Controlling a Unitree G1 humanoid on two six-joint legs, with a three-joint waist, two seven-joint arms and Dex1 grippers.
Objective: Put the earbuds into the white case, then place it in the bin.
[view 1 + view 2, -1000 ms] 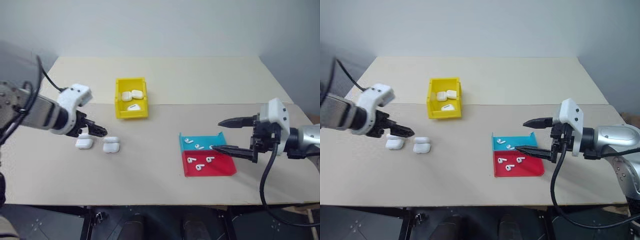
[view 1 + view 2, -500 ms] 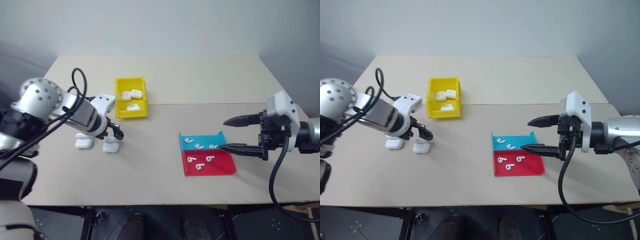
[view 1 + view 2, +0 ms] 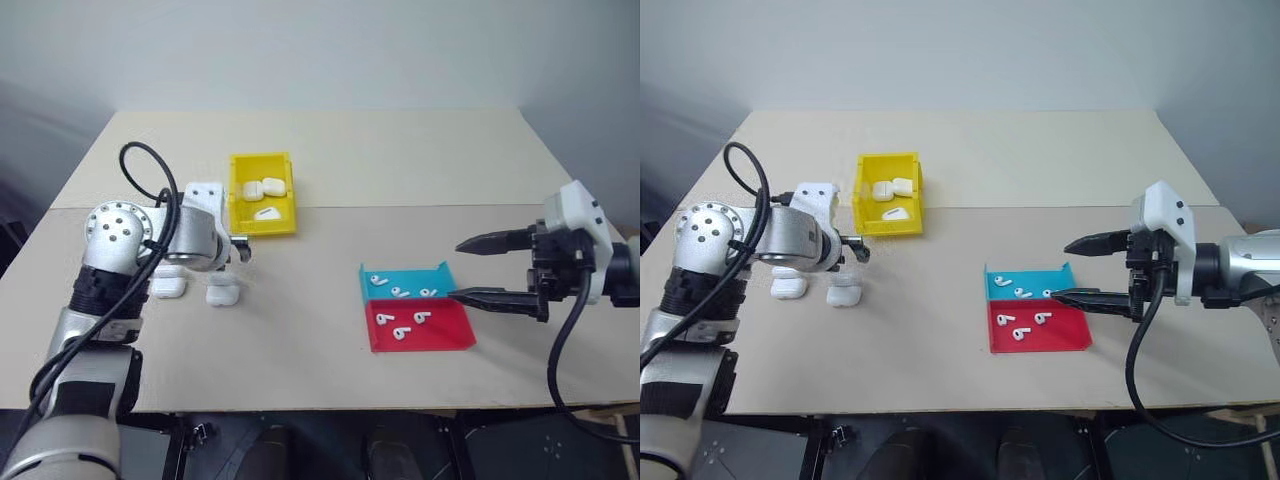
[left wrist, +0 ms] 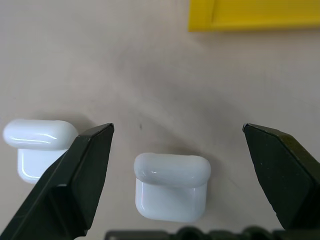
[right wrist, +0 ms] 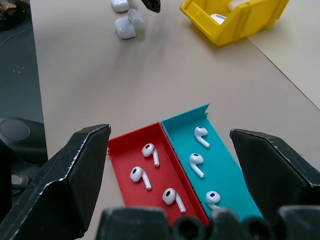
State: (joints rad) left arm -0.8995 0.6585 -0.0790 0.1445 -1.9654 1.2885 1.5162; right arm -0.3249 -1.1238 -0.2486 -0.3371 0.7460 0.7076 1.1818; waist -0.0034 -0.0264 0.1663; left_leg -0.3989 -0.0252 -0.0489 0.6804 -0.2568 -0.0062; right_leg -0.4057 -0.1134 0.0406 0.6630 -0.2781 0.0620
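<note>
The left arm has swung in from the table's (image 3: 330, 380) left edge, so the left gripper (image 4: 177, 150) now hangs over the near case (image 4: 171, 186) with jaws spread wide and empty; the second case (image 4: 36, 145) lies just beside. The right gripper (image 3: 490, 270) has hardly moved, jaws apart, empty, beside the tray (image 3: 445, 335) holding six earbuds (image 5: 150, 154). The bin (image 3: 240, 190) stays behind the cases, with more cases inside.

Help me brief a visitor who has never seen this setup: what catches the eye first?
The bright yellow bin at the table's far left, with white cases inside, and the blue-and-red tray holding six earbuds near the right gripper. The open left gripper hangs over a white case.
</note>
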